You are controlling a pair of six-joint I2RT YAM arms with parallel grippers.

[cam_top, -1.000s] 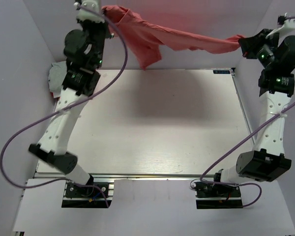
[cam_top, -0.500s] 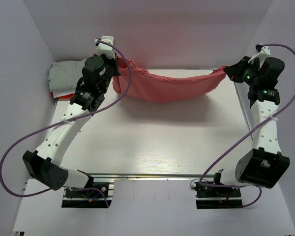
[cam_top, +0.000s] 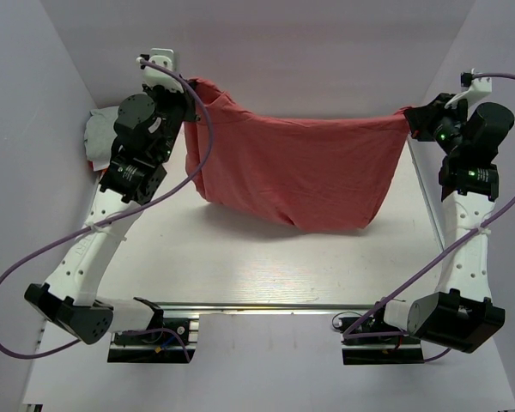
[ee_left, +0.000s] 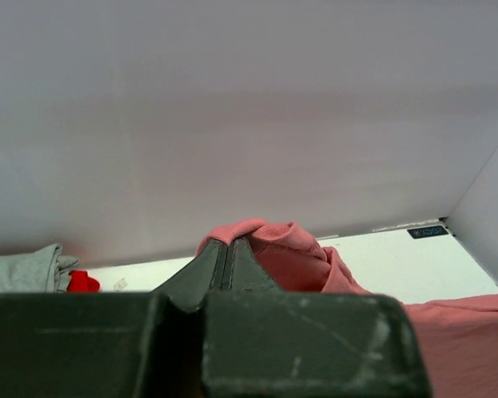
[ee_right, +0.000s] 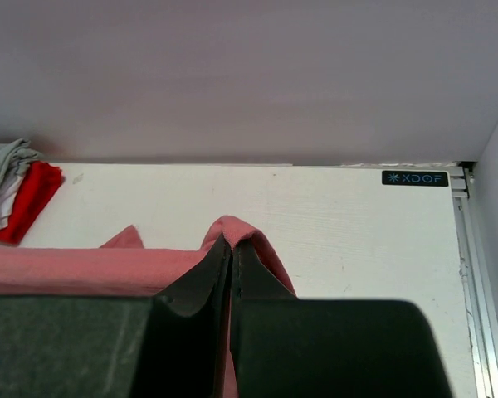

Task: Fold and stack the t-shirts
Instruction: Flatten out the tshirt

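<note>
This salmon-pink t-shirt (cam_top: 292,176) is light, limp cloth. It will sag wherever I don't support it and could slip out of a thin pinch, so I'd want it by the two ends of one edge, which is how it's held. My left gripper (ee_left: 228,249) is clamped tight on a bunched corner, and my right gripper (ee_right: 231,249) is pinched on the opposite one. The shirt hangs between them like a curtain above the far half of the table (cam_top: 240,266). Its top edge is stretched nearly straight and its lower edge dips toward the tabletop — whether it touches, I can't tell from above. It's plain, wrinkled and uneven along the bottom. Two more — a grey t-shirt (ee_right: 2,162) and a red t-shirt (ee_right: 29,195) — sit heaped at the far left corner.
</note>
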